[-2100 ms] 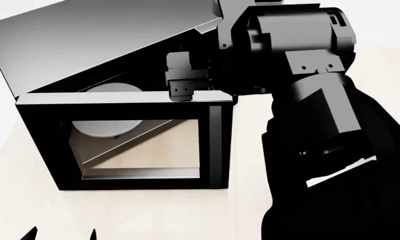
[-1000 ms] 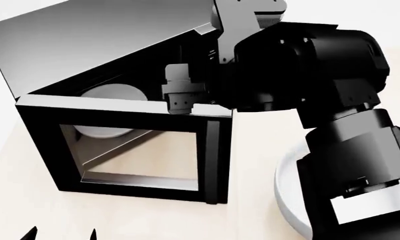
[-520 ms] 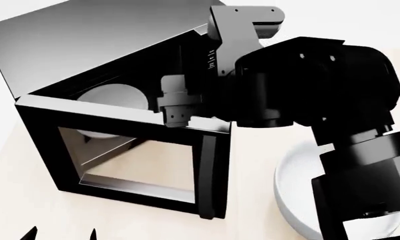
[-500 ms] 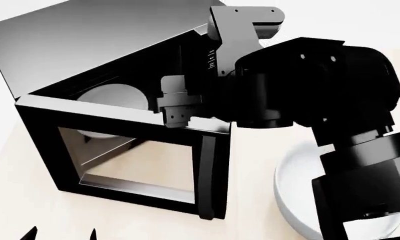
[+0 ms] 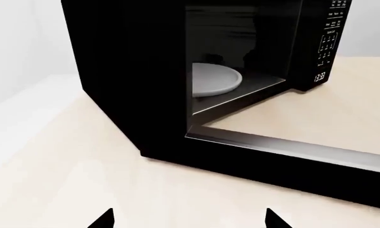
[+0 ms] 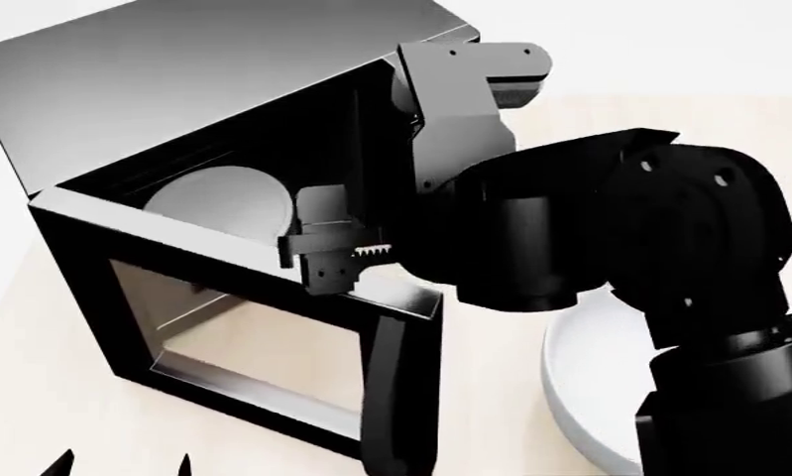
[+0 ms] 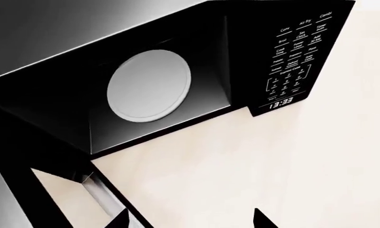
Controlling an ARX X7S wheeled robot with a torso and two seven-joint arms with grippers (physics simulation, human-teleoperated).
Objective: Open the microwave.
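the microwave [image 6: 224, 119] sits on a pale wooden counter [image 6: 489, 416], ahead and to the left in the head view, and its door [image 6: 277, 347] already stands swung well out on the hinge at its left edge, so the white turntable [image 7: 149, 85] shows plainly in the cavity. the right gripper [image 6: 323, 260] is at the top edge of the door near its free end, on the cavity side, and it is by far the nearer of the two; whether it touches that edge or only hovers just beside it i cannot tell, and whether its jaws are apart or together i cannot tell either, though the two tips at the frame edge of the right wrist view look spread with nothing between them. the door's long axis runs along its top edge from the hinge toward the vertical handle [image 6: 393, 397], so any further push should go outward across that edge, away from the cavity, sweeping about the hinge. the left gripper [image 5: 188, 221] hangs low before the microwave's left side, apart from it, tips spread and empty. a white bowl [image 6: 588, 387] lies on the counter to the right, partly under the right arm, near the door's free end. beyond is plain white wall; by my judgement the opening is nearly done
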